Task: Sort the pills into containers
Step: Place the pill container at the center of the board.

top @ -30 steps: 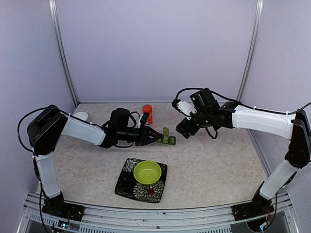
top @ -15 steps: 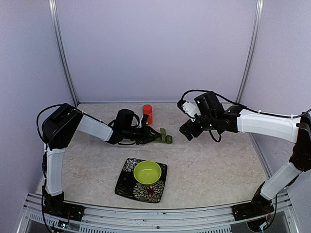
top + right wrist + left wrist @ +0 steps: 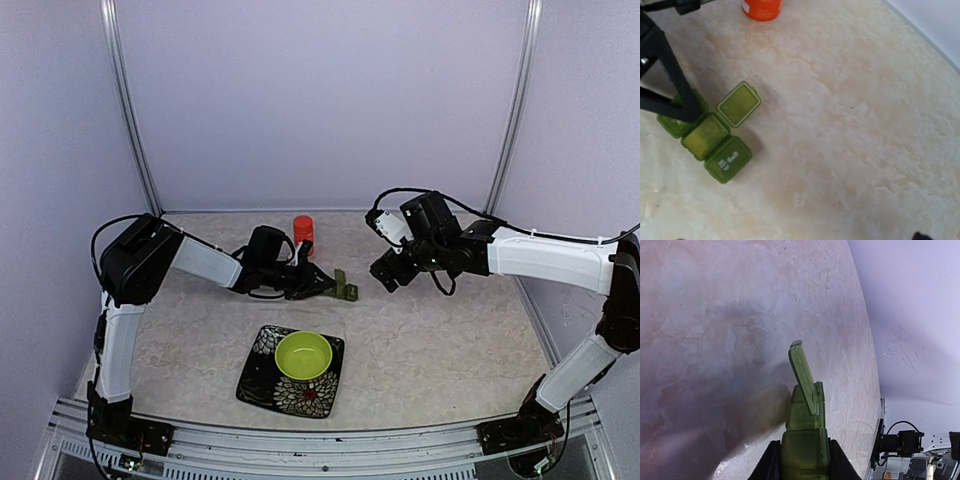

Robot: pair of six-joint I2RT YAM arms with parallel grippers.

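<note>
Near the orange bottle [image 3: 303, 234], the opened pillbox [image 3: 705, 136] is clamped by the left gripper [image 3: 328, 287]; closing the lid is probably owed next by the open right gripper [image 3: 385, 272].

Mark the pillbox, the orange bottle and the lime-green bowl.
pillbox [image 3: 706, 136]: right wrist view, its middle compartment.
orange bottle [image 3: 303, 236]: top view, its side.
lime-green bowl [image 3: 303, 357]: top view, bare inside.
</note>
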